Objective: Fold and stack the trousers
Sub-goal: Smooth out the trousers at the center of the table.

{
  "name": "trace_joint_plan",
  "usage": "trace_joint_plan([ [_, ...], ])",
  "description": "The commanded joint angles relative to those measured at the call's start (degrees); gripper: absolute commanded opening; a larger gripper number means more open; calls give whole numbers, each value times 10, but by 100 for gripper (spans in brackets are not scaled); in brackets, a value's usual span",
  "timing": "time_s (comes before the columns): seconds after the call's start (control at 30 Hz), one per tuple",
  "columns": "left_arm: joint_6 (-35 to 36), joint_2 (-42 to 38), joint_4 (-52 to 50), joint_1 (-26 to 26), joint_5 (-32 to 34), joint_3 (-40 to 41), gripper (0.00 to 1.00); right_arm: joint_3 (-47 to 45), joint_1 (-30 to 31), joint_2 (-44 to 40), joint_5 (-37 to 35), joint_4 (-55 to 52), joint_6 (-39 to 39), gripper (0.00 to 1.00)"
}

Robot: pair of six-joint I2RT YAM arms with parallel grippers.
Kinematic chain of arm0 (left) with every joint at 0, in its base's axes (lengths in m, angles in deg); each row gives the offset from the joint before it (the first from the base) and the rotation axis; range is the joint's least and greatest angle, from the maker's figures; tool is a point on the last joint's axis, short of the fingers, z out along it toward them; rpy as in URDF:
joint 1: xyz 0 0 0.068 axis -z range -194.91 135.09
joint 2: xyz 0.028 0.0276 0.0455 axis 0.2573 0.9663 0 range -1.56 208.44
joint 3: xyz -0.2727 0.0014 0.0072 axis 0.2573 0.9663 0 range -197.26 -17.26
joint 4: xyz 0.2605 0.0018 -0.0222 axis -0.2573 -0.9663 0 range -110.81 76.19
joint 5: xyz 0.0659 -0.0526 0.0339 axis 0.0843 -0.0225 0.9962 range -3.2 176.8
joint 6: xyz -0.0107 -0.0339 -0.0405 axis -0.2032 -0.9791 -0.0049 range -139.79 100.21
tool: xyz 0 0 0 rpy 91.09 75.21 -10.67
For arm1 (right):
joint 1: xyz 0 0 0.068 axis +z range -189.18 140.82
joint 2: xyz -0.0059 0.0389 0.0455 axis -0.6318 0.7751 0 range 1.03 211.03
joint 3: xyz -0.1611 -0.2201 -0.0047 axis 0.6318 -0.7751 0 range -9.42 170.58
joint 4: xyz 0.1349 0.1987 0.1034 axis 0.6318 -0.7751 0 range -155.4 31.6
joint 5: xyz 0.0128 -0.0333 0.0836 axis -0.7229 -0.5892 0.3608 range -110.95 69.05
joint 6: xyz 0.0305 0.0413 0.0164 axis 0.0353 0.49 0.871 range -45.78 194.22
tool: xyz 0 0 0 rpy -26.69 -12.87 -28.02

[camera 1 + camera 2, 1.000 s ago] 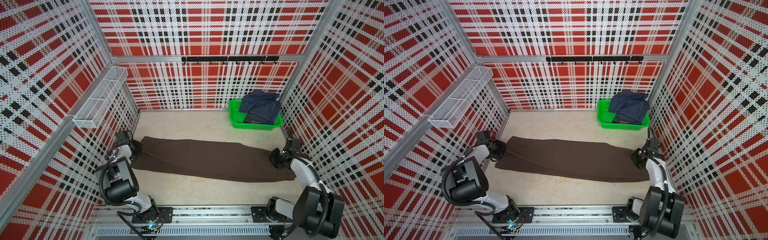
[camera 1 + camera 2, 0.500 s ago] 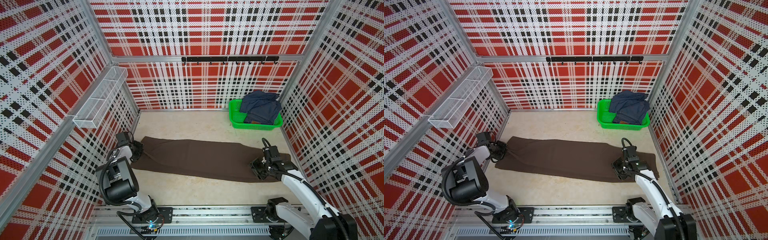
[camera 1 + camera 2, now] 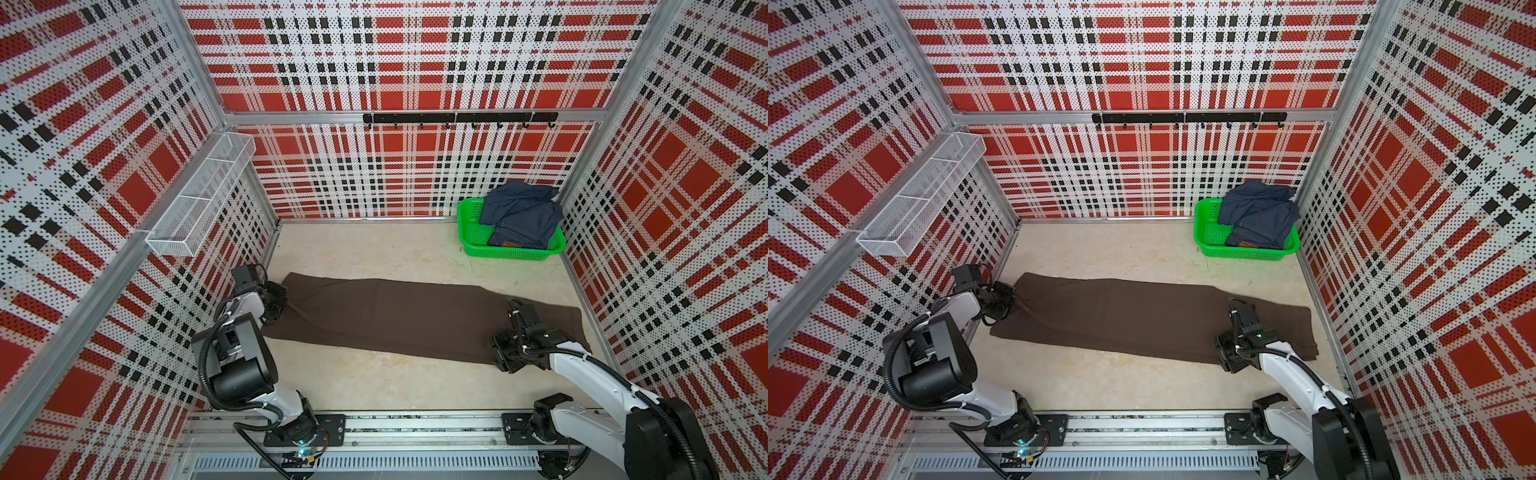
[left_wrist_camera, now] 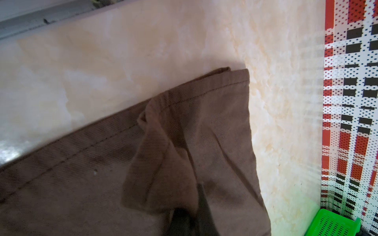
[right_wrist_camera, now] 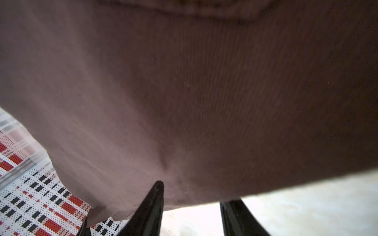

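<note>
The dark brown trousers [image 3: 395,320] [image 3: 1129,316] lie flat and stretched out across the table from left to right. My left gripper [image 3: 282,301] [image 3: 1011,301] is shut on their left end; in the left wrist view a bunched fold of trousers [image 4: 184,132] runs into the closed left gripper [image 4: 190,220]. My right gripper [image 3: 500,359] [image 3: 1223,359] is low at the trousers' front edge near the right end. In the right wrist view the trousers [image 5: 204,92] fill the picture, and the right gripper [image 5: 194,194] is open, its fingers [image 5: 151,208] straddling the cloth's edge.
A green basket [image 3: 473,237] [image 3: 1208,241] [image 4: 331,224] holding blue denim jeans [image 3: 519,216] stands in the back right corner. A white wire shelf [image 3: 199,208] hangs on the left wall and a black hook rail [image 3: 457,118] on the back wall. Plaid walls enclose the table.
My right gripper left the trousers' far right end and moved left and toward the front edge of the cloth. The left gripper kept its hold and barely moved.
</note>
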Motion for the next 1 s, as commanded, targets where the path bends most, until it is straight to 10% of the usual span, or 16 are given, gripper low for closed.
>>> trace_joint_plan([
  [0.0,2,-13,7,-9,-10,5,0,3,7,4,-10,23,34,47],
  [0.33,1,-11,6,-19,-16,-9,0,4,7,8,-28,47,49,0],
  [0.77,-38,59,-42,12,-52,-257,0,201,-44,-18,-76,-68,-29,0],
  [0.97,-12,23,-39,-4,-37,-164,0,152,-42,-33,-50,-57,-30,0],
])
